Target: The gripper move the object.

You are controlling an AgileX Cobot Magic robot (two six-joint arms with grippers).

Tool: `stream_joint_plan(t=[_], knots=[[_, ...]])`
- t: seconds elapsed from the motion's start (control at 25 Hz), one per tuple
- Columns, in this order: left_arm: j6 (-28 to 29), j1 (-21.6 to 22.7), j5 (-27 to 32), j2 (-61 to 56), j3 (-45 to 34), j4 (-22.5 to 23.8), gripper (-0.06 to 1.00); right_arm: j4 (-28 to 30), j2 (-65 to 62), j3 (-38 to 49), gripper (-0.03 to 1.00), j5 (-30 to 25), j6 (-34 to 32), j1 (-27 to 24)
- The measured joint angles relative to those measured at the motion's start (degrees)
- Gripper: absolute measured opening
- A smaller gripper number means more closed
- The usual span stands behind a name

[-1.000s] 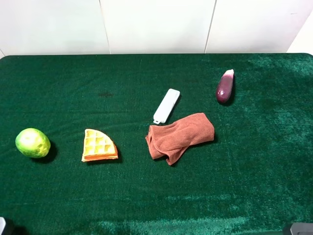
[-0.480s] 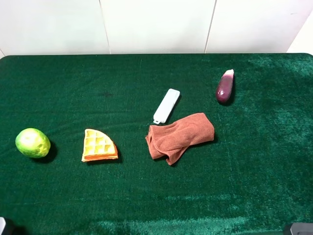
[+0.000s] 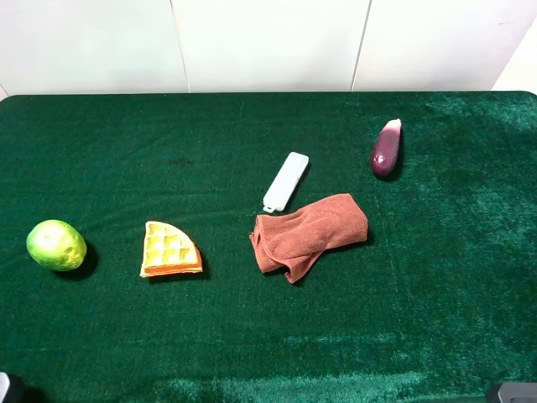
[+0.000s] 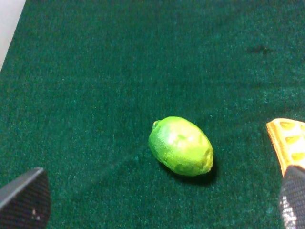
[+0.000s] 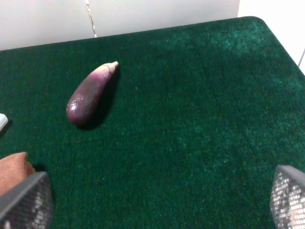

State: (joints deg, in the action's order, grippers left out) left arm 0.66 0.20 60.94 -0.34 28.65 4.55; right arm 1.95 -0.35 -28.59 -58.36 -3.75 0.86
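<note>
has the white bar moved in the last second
No. The bar lies at the same spot and angle, just above the brown cloth and left of the eggplant.

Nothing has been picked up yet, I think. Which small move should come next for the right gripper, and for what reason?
Probably the right gripper should travel toward the pale bar. Its fingers stand wide apart and hold nothing, above bare green cloth near the eggplant. The bar lies flat and untouched left of the eggplant and behind the brown cloth, just clear of the cloth's edge, so approaching comes before any lowering.
</note>
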Motion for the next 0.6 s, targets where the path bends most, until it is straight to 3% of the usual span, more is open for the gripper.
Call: stream_joint_plan(t=[0.6], knots=[[0.0,0.0,0.0,0.0,0.0,0.0,0.97,0.0,0.0,0.0,0.7,0.0,0.0,0.0]])
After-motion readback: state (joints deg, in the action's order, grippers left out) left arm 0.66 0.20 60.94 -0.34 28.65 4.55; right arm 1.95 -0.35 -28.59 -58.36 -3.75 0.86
